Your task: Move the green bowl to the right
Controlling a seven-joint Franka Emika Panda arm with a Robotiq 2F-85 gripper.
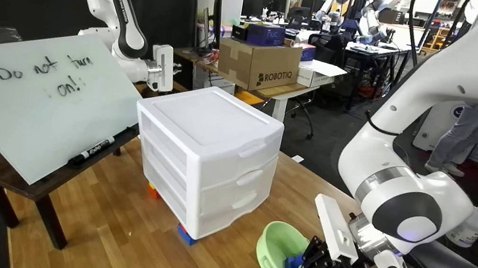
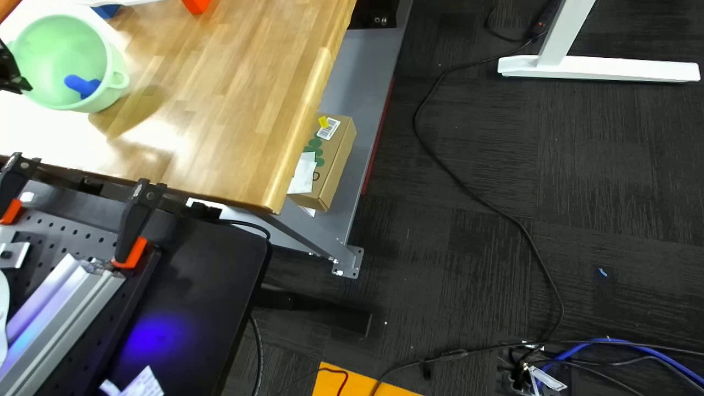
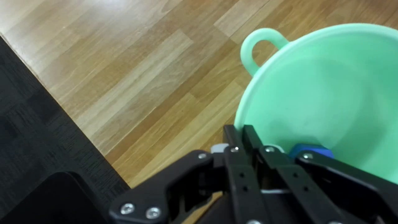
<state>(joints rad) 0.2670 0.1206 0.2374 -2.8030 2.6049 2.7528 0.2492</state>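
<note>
Worktop (image 1: 145,239): edge runs near the green bowl (image 3: 323,99) in wrist view; carried too far, the bowl could end up overhanging.
Whiteboard (image 1: 43,98): handwritten, "Do not turn on!"
Drawer unit (image 1: 207,153): near the bowl, apart from it; a swing that way could knock it.
Carton (image 1: 255,62): printed ROBOTIQ.
Blue box (image 1: 265,35): on the carton; reads "nuc".
Bowl: over the worktop; lifted or resting, cannot tell. Held by one stretch of rim, so off-centre weight could twist it loose or tip it.
Claw (image 3: 239,127): narrow, pinching the bowl's rim.
Marker (image 1: 91,151): probably EXPO; fine print too small.
Blue piece (image 2: 82,85): inside bowl, looks loose; a tip could spill it.
</note>
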